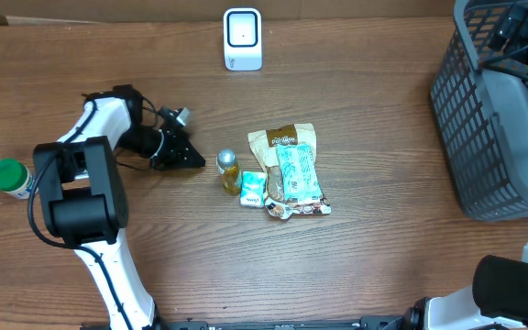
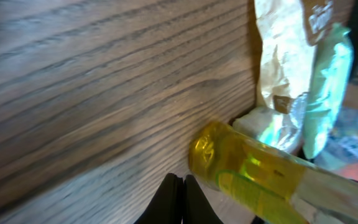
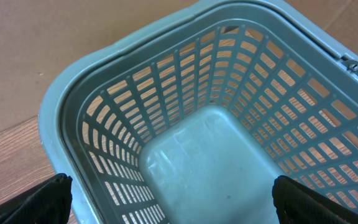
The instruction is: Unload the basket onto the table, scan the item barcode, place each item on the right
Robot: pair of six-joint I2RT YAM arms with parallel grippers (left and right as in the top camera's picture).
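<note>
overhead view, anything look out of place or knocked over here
The green-capped bottle sits alone at the far left, well apart from the pile of packets. The small yellow bottle beside that pile appears to stand upright.

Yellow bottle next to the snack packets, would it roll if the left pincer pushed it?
Probably not: the yellow bottle looks round-bodied but seems to stand upright. It looks smooth and glossy, so likely slippery. The snack packets beside it might stop it.
</note>
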